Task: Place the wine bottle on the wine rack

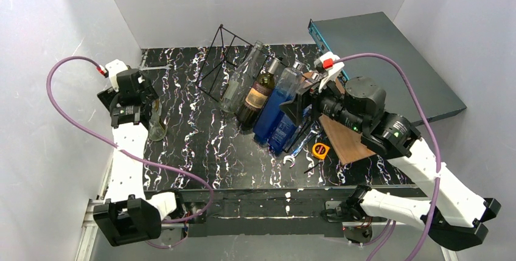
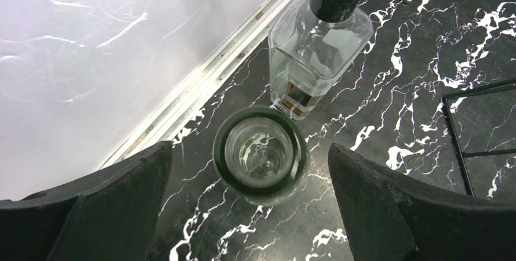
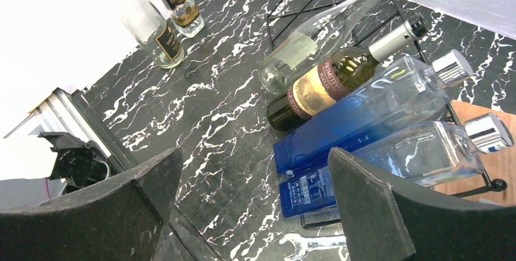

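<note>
The wine rack (image 1: 217,60), a black wire frame, stands at the back middle of the marbled table. Several bottles lean on it side by side: a clear one (image 3: 316,30), a dark wine bottle (image 3: 322,87) with a brown label, a blue one (image 3: 359,121), and a clear square one (image 3: 420,154) with a blue label. My right gripper (image 3: 254,173) hovers open high above the table at their right, holding nothing. My left gripper (image 2: 249,154) is open straight above the mouth of an upright clear round bottle (image 2: 260,154). A square clear bottle (image 2: 316,48) stands just beyond it.
A wooden board (image 1: 344,139), an orange tape measure (image 1: 320,149) and a wrench (image 1: 292,159) lie right of the rack. A dark teal box (image 1: 377,54) fills the back right. Another wrench (image 1: 155,67) lies at the back left, near the white wall.
</note>
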Available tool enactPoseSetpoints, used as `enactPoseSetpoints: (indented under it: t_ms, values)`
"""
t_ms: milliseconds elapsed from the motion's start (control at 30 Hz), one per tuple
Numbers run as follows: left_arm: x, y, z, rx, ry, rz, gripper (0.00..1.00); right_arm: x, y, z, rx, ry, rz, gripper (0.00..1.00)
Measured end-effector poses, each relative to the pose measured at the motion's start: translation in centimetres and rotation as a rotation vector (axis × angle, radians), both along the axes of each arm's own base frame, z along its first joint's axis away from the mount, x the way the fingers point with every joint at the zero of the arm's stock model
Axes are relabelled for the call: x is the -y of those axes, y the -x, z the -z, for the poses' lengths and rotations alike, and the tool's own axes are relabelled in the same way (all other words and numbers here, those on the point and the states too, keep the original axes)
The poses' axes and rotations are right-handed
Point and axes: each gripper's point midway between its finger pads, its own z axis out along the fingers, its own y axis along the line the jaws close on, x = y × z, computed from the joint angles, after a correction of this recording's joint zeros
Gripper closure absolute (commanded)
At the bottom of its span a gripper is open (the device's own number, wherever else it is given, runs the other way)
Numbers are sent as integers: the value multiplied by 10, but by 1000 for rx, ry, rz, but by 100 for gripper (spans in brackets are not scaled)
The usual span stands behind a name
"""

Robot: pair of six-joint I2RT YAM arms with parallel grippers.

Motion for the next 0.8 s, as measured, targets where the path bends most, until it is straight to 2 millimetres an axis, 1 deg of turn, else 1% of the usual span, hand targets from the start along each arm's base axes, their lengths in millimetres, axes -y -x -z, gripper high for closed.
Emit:
enactPoseSetpoints:
  t_ms: [200,233,333,467,567,733,800]
  values:
    - [-10,-14,36,23,-4,57,1,12,5,-7,26,-5,17,2]
    - [-10,-16,37,27,-7,64,2,13,6,-7,27,-4,18,2]
    - [-12,-25,34,68,-25,94,13,16,6,-6,27,4,26,2]
    - [-11,-35,27,111,-45,136,33,17,5,-6,29,5,33,2]
    - [-9,-42,19,145,-56,169,53,18,5,-6,31,4,36,2]
    - [-4,-45,17,151,-53,212,82,20,5,-7,36,3,44,2]
    - [0,-46,17,145,-45,243,90,21,4,-6,39,6,52,2]
